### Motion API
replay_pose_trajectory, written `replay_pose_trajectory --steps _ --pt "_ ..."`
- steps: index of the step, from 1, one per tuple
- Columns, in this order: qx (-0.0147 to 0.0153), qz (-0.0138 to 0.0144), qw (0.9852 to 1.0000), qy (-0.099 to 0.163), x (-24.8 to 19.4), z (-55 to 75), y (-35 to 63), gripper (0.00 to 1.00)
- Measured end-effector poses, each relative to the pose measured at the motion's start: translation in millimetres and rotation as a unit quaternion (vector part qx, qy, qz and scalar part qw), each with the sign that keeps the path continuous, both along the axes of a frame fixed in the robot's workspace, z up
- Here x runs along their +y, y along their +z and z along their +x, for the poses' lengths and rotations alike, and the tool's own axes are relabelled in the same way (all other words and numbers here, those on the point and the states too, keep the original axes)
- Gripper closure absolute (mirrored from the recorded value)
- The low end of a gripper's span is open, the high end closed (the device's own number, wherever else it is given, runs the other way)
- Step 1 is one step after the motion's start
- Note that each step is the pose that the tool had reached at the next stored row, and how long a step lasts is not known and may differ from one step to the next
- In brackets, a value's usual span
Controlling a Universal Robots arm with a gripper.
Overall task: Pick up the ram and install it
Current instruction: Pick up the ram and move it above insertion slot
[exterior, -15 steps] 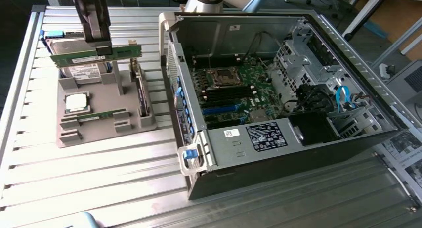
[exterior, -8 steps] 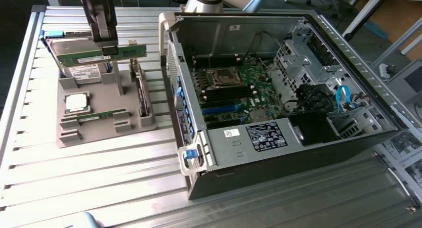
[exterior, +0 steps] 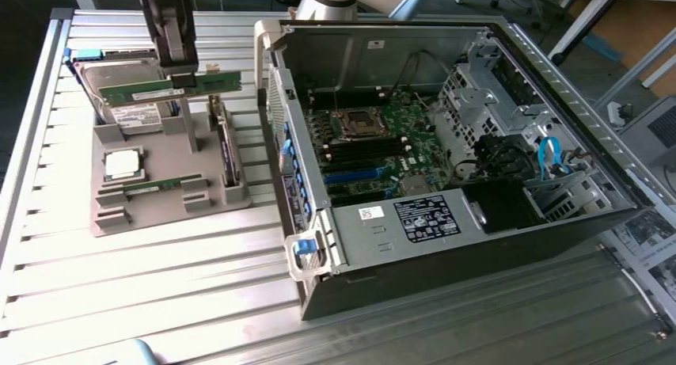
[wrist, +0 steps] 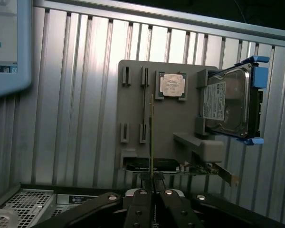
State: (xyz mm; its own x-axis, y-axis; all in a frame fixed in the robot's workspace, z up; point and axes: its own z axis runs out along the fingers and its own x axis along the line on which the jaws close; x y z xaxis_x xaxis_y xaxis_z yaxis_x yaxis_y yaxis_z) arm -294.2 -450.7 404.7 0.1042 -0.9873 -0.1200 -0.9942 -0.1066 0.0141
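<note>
The ram (exterior: 174, 88) is a long green stick with a white label, held level in the air above the grey parts holder (exterior: 158, 214) at the exterior view's left. My gripper (exterior: 182, 78) comes down from above and is shut on its top edge near the middle. In the wrist view the ram (wrist: 151, 137) shows edge-on as a thin line running out from between my closed gripper (wrist: 152, 184). The open computer case (exterior: 549, 222) lies to the exterior view's right, with the motherboard (exterior: 407, 115) and its memory slots (exterior: 365, 150) exposed.
On the holder sit a square silver CPU (exterior: 122, 163), a second green stick (exterior: 158, 185), an upright card (exterior: 220, 143) and a hard drive (exterior: 111, 74) behind the held ram. Everything rests on a ribbed metal table (exterior: 158, 286). A screen (wrist: 4, 42) stands at the table's edge.
</note>
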Motion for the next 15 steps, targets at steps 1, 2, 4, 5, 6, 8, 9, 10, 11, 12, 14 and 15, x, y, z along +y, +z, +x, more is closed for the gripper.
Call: replay_pose_trajectory --steps 1,2,4,5,6,8,9,10,11,12,14,15 --pt "0.0 0.0 1.0 0.0 0.0 1.1 0.0 0.88" --pt "0.0 -0.0001 1.0 0.0 0.0 2.0 0.0 0.88" --pt "0.0 -0.0001 1.0 0.0 0.0 3.6 0.0 0.88" --pt "0.0 -0.0001 1.0 0.0 0.0 4.6 0.0 0.88" --pt "0.0 -0.0001 1.0 0.0 0.0 5.4 0.0 0.88" --pt "0.0 -0.0001 1.0 0.0 0.0 7.1 0.0 0.88" --pt "0.0 -0.0002 1.0 0.0 0.0 8.0 0.0 0.88" --pt "0.0 -0.0002 1.0 0.0 0.0 8.9 0.0 0.88" --pt "0.0 -0.0002 1.0 0.0 0.0 10.0 0.0 0.88" --pt "0.0 -0.0002 1.0 0.0 0.0 11.0 0.0 0.88" --pt "0.0 -0.0003 1.0 0.0 0.0 13.1 0.0 0.88" --pt "0.0 -0.0004 1.0 0.0 0.0 14.2 0.0 0.88"
